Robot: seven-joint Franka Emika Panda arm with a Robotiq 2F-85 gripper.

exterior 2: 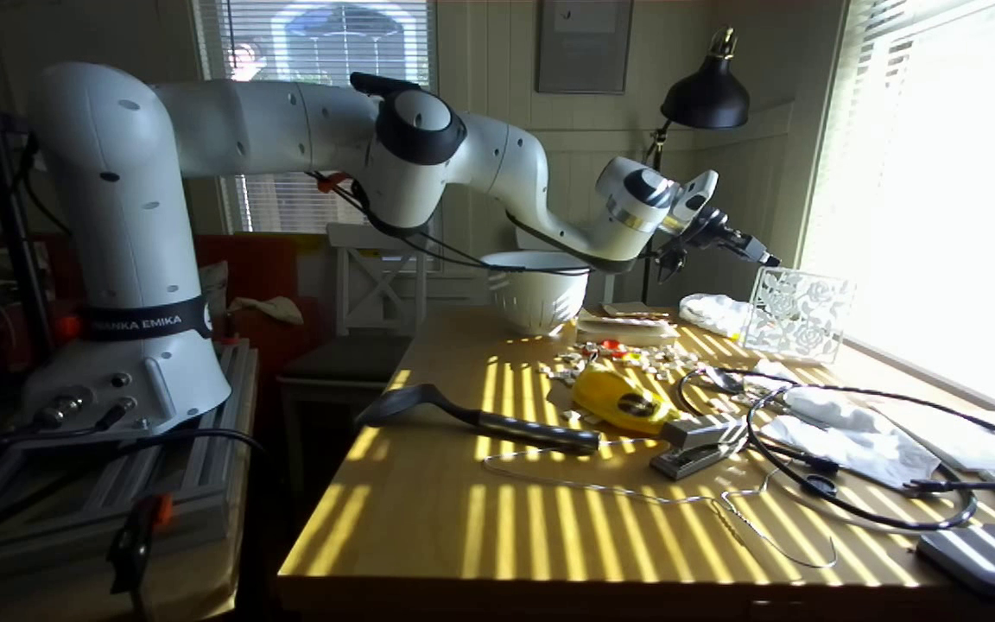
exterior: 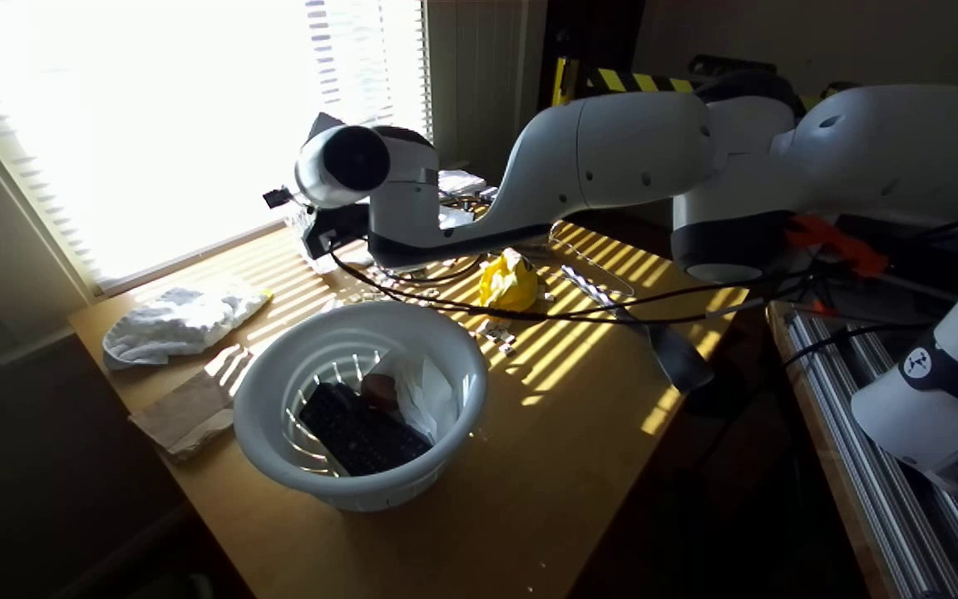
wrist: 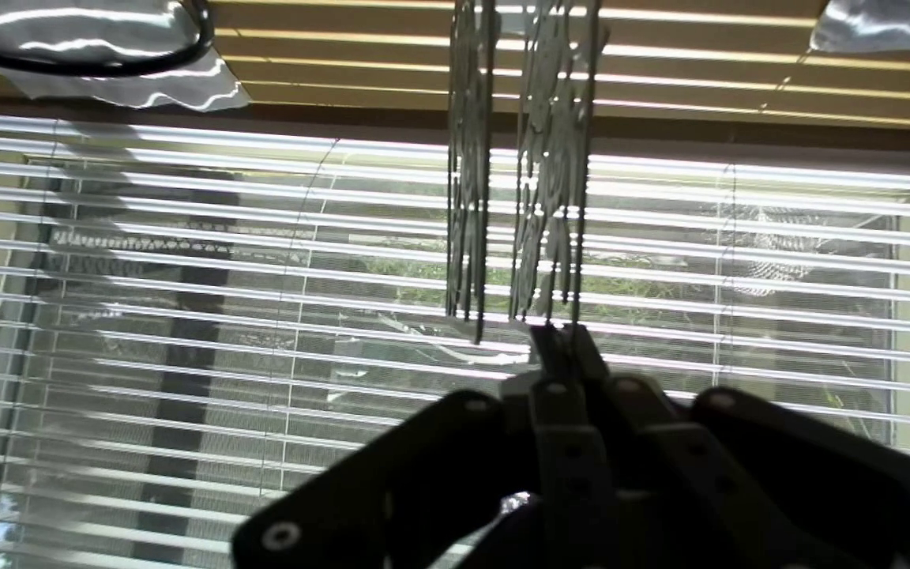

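End effector [wrist: 568,348] was pressed together, apparently pinching upper edge of white openwork rose-patterned metal holder [exterior 2: 795,313], just below it. Grasp looked done, release not; contact with light-brown wooden bench [exterior 2: 411,518] beneath unclear.

The white rectangular openwork metal stand [exterior 2: 800,313], cut in a rose pattern, looks painted and smooth, its edges glinting in the wrist view. The black jointed hand [wrist: 569,338] has a mostly matt finish with small shiny pin heads. The pale-brown wooden counter [exterior 2: 428,527] is smooth with a soft sheen. The round white slotted plastic basket [exterior 2: 536,298] looks smooth and satiny; the yellow wrinkled packet [exterior 2: 618,397] resembles thin, slightly glossy film. The long black-and-silver spatula [exterior 2: 506,423] pairs a dull blade with a bright metallic handle. The white bunched cloth [exterior: 188,324] is rough and matt, the flat brown paper packet [exterior: 184,408] creased and dull
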